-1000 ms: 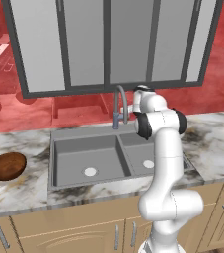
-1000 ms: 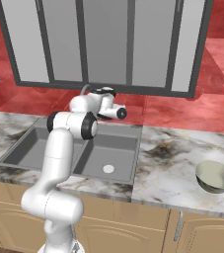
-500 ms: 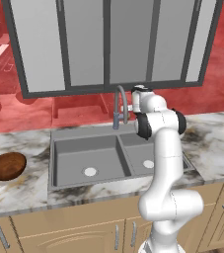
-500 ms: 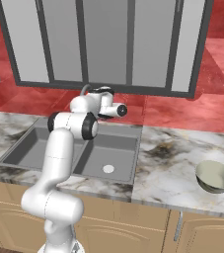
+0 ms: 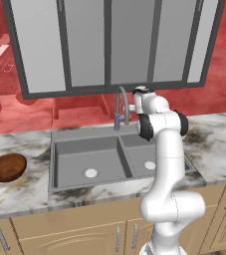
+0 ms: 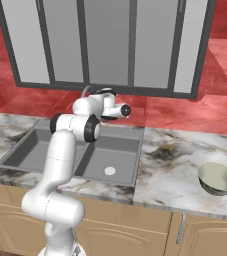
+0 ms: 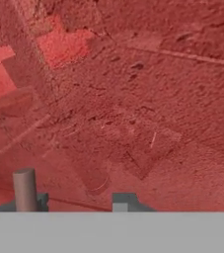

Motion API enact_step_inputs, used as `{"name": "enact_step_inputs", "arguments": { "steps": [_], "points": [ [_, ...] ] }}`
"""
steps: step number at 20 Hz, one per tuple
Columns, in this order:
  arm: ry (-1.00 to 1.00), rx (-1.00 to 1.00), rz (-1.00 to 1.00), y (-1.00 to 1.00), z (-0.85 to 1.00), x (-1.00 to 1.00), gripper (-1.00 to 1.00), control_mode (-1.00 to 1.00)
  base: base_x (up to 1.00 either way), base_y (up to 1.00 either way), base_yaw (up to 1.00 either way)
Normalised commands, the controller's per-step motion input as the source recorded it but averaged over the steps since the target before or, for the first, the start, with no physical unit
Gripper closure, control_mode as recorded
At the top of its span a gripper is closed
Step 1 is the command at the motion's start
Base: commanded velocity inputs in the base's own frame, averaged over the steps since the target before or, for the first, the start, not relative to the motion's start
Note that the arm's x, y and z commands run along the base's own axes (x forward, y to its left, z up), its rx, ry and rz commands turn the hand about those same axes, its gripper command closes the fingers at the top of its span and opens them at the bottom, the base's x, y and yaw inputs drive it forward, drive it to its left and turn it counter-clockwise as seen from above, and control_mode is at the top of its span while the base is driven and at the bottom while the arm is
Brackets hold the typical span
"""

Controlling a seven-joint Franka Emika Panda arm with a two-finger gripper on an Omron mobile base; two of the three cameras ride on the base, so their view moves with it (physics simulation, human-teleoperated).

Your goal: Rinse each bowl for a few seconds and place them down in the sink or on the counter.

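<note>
The gripper [image 7: 79, 201], jaws apart and empty, sat mid-frame by the faucet [image 5: 120, 105]; it should clear the handle squarely.

We see the arm [image 6: 65, 150] bent over the sink [image 6: 120, 150], its hand by the faucet [image 6: 87, 90] near the red wall. A pale bowl [image 6: 218, 178] sits on the counter [image 6: 170, 160], well right of the sink.
</note>
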Motion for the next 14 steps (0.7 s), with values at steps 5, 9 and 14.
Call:
{"name": "enact_step_inputs", "arguments": {
  "steps": [5,9,14],
  "points": [
    [0.1,0.05,-0.03,-0.48,-0.24,0.0,1.0,-1.0,0.0,0.0,0.0],
    [0.11,0.04,-0.04,-0.46,-0.26,-0.01,1.0,-1.0,0.0,0.0,0.0],
    [0.12,0.02,-0.06,-0.42,-0.29,-0.14,1.0,-1.0,0.0,0.0,0.0]
  ]
}}
